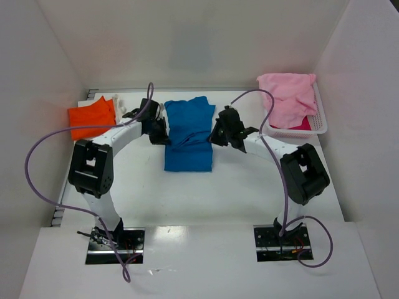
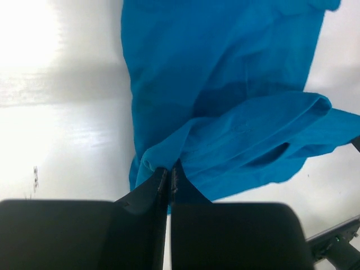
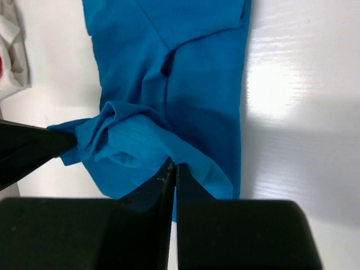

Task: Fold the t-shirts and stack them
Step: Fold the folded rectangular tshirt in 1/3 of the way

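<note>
Left wrist view: my left pincer (image 2: 169,179) and right pincer (image 3: 172,174) each pinch shut on the soft bright blue cotton t-shirt (image 1: 188,134), lifting opposite edges to fold it.

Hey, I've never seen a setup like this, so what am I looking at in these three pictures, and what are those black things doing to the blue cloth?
These are two robot arms bolted side by side to a white table. The wide picture comes from a camera above and behind them. The two close-ups come from cameras on the wrists, looking along each arm's own fingers. The left gripper and the right gripper are each pinched shut on an edge of the blue t-shirt, which lies mid-table with a bunched fold across it. An orange t-shirt lies at the far left, next to some white cloth. A pink t-shirt drapes over a white basket at the far right.
</note>
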`<state>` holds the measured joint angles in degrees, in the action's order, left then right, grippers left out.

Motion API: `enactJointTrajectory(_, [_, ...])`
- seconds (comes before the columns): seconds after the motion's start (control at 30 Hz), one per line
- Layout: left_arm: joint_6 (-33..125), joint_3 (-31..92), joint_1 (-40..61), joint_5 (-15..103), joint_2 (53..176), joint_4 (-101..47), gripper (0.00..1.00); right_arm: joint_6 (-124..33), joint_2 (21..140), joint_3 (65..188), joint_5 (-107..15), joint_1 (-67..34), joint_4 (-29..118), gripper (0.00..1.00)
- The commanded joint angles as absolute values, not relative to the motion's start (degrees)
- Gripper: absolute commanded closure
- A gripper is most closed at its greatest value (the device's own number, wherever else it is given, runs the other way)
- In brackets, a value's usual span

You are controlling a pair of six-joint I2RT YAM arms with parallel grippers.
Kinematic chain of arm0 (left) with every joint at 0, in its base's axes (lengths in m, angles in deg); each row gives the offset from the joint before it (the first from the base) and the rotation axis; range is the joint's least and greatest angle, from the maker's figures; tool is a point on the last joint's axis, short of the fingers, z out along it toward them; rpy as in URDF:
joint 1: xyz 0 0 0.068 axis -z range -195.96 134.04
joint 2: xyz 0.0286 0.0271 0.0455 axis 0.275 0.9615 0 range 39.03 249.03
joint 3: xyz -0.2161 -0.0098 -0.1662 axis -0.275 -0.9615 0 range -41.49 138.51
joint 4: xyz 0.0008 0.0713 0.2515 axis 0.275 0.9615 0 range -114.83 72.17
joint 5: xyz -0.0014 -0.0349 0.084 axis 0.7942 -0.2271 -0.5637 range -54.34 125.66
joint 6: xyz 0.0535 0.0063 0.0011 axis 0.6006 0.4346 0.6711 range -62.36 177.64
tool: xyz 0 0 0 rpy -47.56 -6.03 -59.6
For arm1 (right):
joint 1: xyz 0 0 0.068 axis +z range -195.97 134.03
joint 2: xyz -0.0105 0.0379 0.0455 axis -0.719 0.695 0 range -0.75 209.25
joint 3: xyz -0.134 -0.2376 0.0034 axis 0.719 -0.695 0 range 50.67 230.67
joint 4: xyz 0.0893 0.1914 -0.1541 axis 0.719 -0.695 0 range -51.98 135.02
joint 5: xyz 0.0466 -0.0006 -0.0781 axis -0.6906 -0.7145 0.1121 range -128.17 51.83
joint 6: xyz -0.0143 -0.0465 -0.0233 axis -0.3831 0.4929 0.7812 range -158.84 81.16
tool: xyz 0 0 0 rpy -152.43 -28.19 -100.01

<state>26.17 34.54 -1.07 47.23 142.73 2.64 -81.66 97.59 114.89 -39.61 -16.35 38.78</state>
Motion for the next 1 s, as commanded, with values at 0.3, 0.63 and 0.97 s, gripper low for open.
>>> enactJointTrajectory(0.3, [29.3,41.4,-4.1,49.5,148.2,0.0,0.98,-79.7,104.6,122.4,-38.3,-18.2,43.1,0.95])
enactJointTrajectory(0.63, [29.8,45.5,-4.6,51.9,152.4,0.0,0.96,-79.2,106.0,123.5,-36.6,-19.4,43.1,0.95])
enactJointTrajectory(0.97, [29.8,48.6,-5.1,51.4,155.4,0.0,0.95,-78.7,108.9,125.9,-37.1,-20.5,43.6,0.95])
